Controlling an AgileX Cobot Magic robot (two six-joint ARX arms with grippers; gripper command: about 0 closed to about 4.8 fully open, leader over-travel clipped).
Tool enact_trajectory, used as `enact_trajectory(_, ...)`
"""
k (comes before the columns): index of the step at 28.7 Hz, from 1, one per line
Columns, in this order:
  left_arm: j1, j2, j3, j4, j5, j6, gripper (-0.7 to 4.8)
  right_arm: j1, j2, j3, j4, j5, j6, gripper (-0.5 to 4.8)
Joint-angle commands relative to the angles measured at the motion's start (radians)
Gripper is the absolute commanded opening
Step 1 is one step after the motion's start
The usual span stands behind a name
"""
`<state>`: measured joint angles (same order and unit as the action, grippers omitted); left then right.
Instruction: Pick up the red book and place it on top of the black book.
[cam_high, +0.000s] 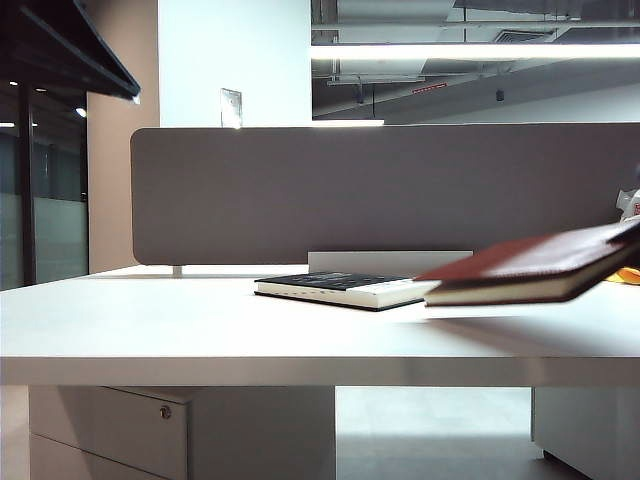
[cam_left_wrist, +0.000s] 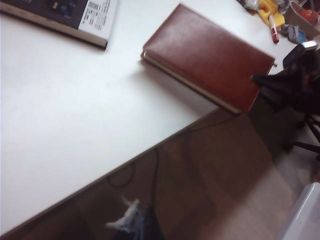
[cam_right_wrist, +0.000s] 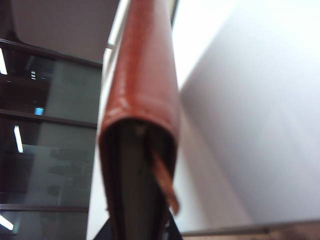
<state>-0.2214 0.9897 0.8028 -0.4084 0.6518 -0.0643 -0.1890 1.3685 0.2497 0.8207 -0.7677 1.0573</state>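
Two books on my screens: the red book (cam_high: 535, 265) hangs tilted above the table (cam_high: 200, 330), pinched at one short end by the right gripper (cam_right_wrist: 137, 232). Just beyond it the black book (cam_high: 345, 289) lies flat. The left gripper is high above the table.

No legible text is presented in any view. A white label (cam_left_wrist: 98, 15) with fine dark print is carried on the cover of the black book (cam_left_wrist: 60, 17), near the far edge of the bench (cam_left_wrist: 75, 140); the print is too small and blurred to be read. No lettering is displayed on the red book (cam_left_wrist: 210, 55).
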Motion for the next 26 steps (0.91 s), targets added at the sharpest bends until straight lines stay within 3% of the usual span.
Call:
enact_trajectory(1,0.000,0.017,0.006,0.042,0.021,-0.014,-0.05,0.002,-0.008,0.008,0.146,-0.019,0.047,-0.02)
enact_trajectory(6,0.000,0.035,0.006,0.140,0.051,-0.081,-0.05,0.017,-0.008,0.015,0.193,-0.019,0.080,-0.02)
enact_trajectory(11,0.000,0.117,0.007,0.251,0.102,-0.177,-0.04,0.104,-0.008,0.082,0.193,-0.011,0.097,-0.02)
enact_trajectory(19,0.000,0.166,0.036,0.271,0.067,-0.171,-0.05,0.177,0.019,0.202,0.106,0.041,0.114,-0.02)
enact_trajectory(26,-0.006,0.206,0.189,0.110,-0.077,-0.025,-0.05,0.220,0.079,0.296,0.036,0.042,0.120,-0.02)
